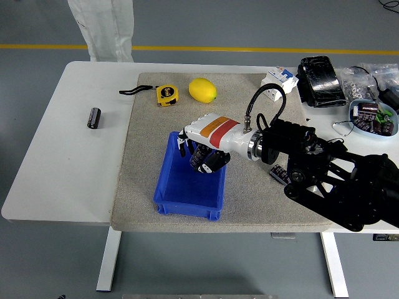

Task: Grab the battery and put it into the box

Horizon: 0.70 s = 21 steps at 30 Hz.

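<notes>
The right robot hand (201, 156) hangs over the blue box (189, 198), fingers curled around something dark that I take for the battery, though it is mostly hidden. Released from this height, it could bounce out, or catch the rim just beyond the hand. A similar dark cylinder (93, 118) lies well off to the hand's far left on the surface (68, 162).

Grey floor (249, 25), yellow line (249, 48) across top; white desk (56, 162), white legs; person (103, 28) at far edge.
</notes>
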Available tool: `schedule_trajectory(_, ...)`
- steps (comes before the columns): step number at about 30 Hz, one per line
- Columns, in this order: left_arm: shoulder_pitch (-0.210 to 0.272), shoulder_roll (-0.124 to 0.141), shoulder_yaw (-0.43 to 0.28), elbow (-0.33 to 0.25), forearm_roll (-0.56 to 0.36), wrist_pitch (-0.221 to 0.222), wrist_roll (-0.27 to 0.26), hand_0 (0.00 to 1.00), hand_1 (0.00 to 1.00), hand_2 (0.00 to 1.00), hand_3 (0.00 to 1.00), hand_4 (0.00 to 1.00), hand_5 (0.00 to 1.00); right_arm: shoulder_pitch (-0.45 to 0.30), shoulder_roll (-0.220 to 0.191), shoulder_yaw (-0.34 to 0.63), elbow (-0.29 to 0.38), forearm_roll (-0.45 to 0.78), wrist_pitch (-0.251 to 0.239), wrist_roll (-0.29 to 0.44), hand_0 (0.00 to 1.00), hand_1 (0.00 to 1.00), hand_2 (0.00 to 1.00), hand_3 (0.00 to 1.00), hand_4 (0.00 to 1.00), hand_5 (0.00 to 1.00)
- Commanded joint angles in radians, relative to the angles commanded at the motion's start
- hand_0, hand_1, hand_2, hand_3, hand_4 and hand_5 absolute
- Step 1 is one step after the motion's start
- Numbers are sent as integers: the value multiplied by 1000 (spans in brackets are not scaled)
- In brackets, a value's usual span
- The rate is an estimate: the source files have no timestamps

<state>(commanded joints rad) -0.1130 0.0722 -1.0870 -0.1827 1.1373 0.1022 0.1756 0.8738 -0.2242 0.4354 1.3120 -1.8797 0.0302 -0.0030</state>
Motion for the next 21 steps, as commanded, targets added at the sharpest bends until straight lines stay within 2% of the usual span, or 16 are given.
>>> schedule_trajectory(5, 2, 0, 9, -1, -8, -1, 2, 579, 572, 647, 731, 819, 950, 0, -3, 13, -11, -5, 1, 9, 610, 643, 721, 864, 996, 235)
schedule_trajectory(6, 2, 0, 10, -1, -10, 0, 2, 572, 570, 644, 728, 821, 948, -1, -4, 15, -12, -4, 2, 10, 646, 676, 756, 881, 998, 260)
schedule_trajectory(8, 2, -1, 14, -1, -14, 0, 3, 572, 570, 644, 728, 821, 948, -7, -7, 24, -10, -5, 10, 12, 646, 676, 756, 881, 998, 260)
schedule_trajectory(11, 3, -2, 17, -1, -15, 1, 3, 572, 570, 644, 728, 821, 948, -30, -24, 58, 5, -7, 23, 14, 646, 676, 756, 881, 998, 260)
schedule_trajectory(12, 4, -3, 19, -1, -18, 2, 3, 569, 567, 638, 727, 827, 942, -42, -36, 76, 15, -7, 24, 15, 579, 621, 702, 807, 998, 275)
schedule_trajectory(14, 4, -4, 21, 0, -23, 4, 2, 569, 567, 638, 727, 827, 942, -66, -66, 112, 34, -10, 33, 13, 579, 621, 702, 807, 998, 275)
schedule_trajectory(17, 3, -5, 30, 2, -45, 8, -4, 569, 567, 638, 727, 827, 942, -117, -155, 193, 94, -58, 101, 45, 579, 621, 702, 807, 998, 275)
schedule_trajectory(19, 2, -6, 35, 2, -51, 9, -5, 564, 565, 635, 726, 829, 942, -141, -216, 236, 133, -86, 144, 83, 560, 610, 689, 773, 998, 254)
schedule_trajectory(21, 1, -7, 41, 2, -59, 9, -5, 564, 565, 635, 726, 829, 942, -166, -281, 272, 176, -117, 168, 125, 560, 610, 689, 773, 998, 254)
